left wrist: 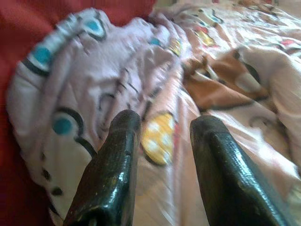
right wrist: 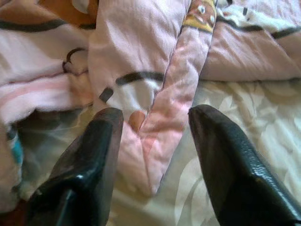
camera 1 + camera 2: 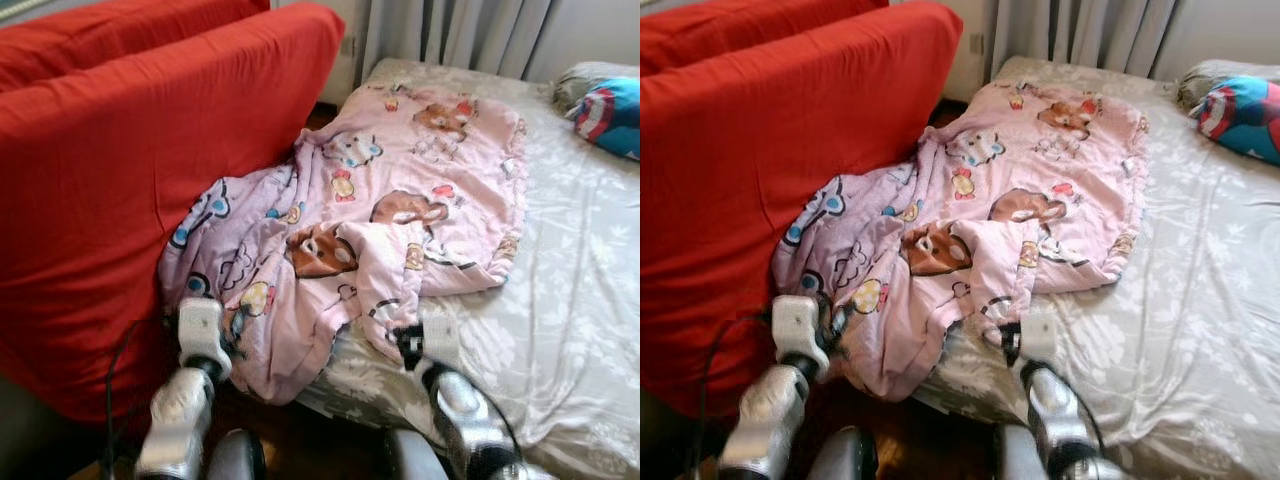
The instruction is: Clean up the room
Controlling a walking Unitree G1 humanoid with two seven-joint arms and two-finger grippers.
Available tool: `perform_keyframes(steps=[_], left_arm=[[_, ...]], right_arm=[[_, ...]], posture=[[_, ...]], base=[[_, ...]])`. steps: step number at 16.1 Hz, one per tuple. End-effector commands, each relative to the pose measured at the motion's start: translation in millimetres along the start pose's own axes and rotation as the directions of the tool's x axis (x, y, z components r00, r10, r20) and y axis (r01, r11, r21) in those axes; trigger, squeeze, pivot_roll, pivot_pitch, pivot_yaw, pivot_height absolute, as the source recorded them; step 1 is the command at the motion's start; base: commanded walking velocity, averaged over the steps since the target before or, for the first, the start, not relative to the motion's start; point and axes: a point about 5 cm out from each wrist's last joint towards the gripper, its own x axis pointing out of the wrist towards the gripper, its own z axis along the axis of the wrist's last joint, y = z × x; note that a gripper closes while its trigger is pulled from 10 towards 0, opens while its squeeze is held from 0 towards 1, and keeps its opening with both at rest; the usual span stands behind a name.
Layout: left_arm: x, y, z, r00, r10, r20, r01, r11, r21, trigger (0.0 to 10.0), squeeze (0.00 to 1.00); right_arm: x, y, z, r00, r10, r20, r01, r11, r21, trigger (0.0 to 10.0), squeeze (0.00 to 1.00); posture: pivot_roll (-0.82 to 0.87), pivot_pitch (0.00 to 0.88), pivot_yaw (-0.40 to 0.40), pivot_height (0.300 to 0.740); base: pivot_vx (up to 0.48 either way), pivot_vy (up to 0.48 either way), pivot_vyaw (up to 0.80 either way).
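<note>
Rumpled pink cartoon-printed quilt [image 3: 380, 210] spread askew over the near corner of the bed with the pale grey floral sheet [image 3: 590, 300], one side bunched up against the red fabric-covered sofa back [image 3: 110, 190] and spilling off the mattress edge toward the dark floor. Probably left this way after use, hence the likely first job in tidying the room: straightening or folding it. Left gripper [image 1: 162, 141] reaching toward the bunched, drooping fold beside the sofa, black fingers [image 1: 113, 165] spread wide with a yellow printed patch between them, nothing gripped, cloth close ahead but contact not clear through the blur. Right gripper [image 2: 155, 136] low over the near hem, fingers wide apart and straddling a narrow tongue of pink cloth lying on the sheet, not yet pinched. Both arms set at the two nearest edges, seemingly to take the quilt at two spread points so that it can be lifted flat rather than dragged in a lump. Blue, red and white cushion [image 3: 612, 112] at the far head of the bed, well apart from the work. Grey curtains [image 3: 450, 30] behind.
</note>
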Motion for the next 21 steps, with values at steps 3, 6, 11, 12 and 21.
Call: perform_keyframes(steps=[3, 6, 11, 12, 21], left_arm=[[6.4, -1.1, 4.3, 1.0, 0.011, 0.004, -0.011, 1.0, -0.017, 10.0, 0.0], [9.6, -8.2, 13.9, 0.999, 0.009, 0.042, -0.007, 0.999, -0.039, 10.0, 0.0], [-11.8, -9.0, 18.0, 0.998, 0.038, 0.057, -0.033, 0.996, -0.078, 10.0, 0.0], [-13.1, -9.6, 20.5, 0.997, 0.039, 0.06, -0.034, 0.996, -0.082, 10.0, 0.0], [-35.6, -11.4, 28.1, 0.998, 0.05, 0.038, -0.047, 0.995, -0.083, 10.0, 0.0]], right_arm=[[5.7, 4.0, 6.0, 0.999, 0.027, -0.037, -0.026, 1.0, 0.01, 10.0, 1.0], [9.4, 7.1, 12.2, 0.999, 0.016, -0.047, -0.019, 0.999, -0.051, 10.0, 1.0], [12.3, -5.4, 19.1, 0.998, -0.039, -0.058, 0.037, 0.998, -0.047, 10.0, 0.0], [12.6, -5.3, 19.6, 0.997, -0.04, -0.059, 0.038, 0.998, -0.048, 10.0, 0.0], [11.4, -8.8, 14.4, 0.994, -0.06, -0.094, 0.056, 0.997, -0.045, 10.0, 0.0]], posture=[[0.01, 0.161, -0.03, 0.627], [0.02, 0.199, -0.039, 0.627], [0.05, 0.297, -0.043, 0.627], [0.05, 0.312, -0.042, 0.627], [0.1, 0.386, -0.029, 0.627]], base=[[0.0, 0.0, 0.0], [0.0, 0.0, 0.0], [0.0, 0.0, 0.0], [0.0, 0.0, 0.0], [0.0, 0.0, 0.0]])
